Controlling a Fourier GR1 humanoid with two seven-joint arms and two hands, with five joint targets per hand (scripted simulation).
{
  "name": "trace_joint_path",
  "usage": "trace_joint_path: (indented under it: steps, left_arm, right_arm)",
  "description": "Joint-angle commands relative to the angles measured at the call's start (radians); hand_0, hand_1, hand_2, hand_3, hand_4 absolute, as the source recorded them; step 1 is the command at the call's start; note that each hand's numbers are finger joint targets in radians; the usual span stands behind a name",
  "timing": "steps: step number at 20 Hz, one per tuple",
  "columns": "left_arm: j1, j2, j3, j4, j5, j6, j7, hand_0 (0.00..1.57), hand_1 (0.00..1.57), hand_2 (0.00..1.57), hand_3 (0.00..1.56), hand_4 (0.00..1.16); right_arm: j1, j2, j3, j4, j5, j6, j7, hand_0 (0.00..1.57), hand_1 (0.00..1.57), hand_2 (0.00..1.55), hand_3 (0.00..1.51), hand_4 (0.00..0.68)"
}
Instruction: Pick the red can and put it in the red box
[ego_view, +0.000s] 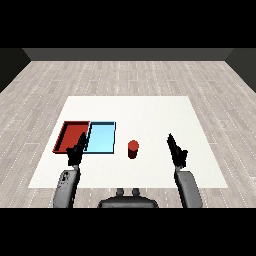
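At the left of the white table lay the red tray, its long side running away from the robot. Touching its right edge lay the light blue tray, the two side by side.

The left hand hung over the near end of the seam between the trays, overlapping the near right corner of the red one and the near left corner of the blue one. Its fingers pointed forward and looked straight or relaxed; it had hold of nothing. Its grey forearm came up from the lower left.

To the right of the blue tray, apart from it, the red can stood upright on the bare tabletop, outside both trays. It stood between the two hands, near the table's near half, and neither hand touched it. It was somewhat nearer the right hand than the left.

The right hand was well apart from the can, to its right and at about the same depth. Its fingers stretched forward, straight, with nothing in them. Its grey forearm rose from the lower right corner.
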Motion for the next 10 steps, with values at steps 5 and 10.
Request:
trace_joint_path:
  steps: [5,10]
  left_arm:
    - [-0.031,-0.031,0.005,-0.001,0.001,-0.011,0.000,0.00,0.00,0.00,0.00,0.00]
    - [-0.048,-0.093,0.017,-0.053,0.045,-0.016,-0.365,0.00,0.00,0.00,0.00,0.00]
  right_arm:
    - [0.064,0.044,0.000,-0.085,0.016,-0.007,0.011,0.00,0.00,0.00,0.00,0.000]
    - [0.044,0.054,-0.025,-0.131,-0.043,0.037,-0.272,0.00,0.00,0.00,0.00,0.000]
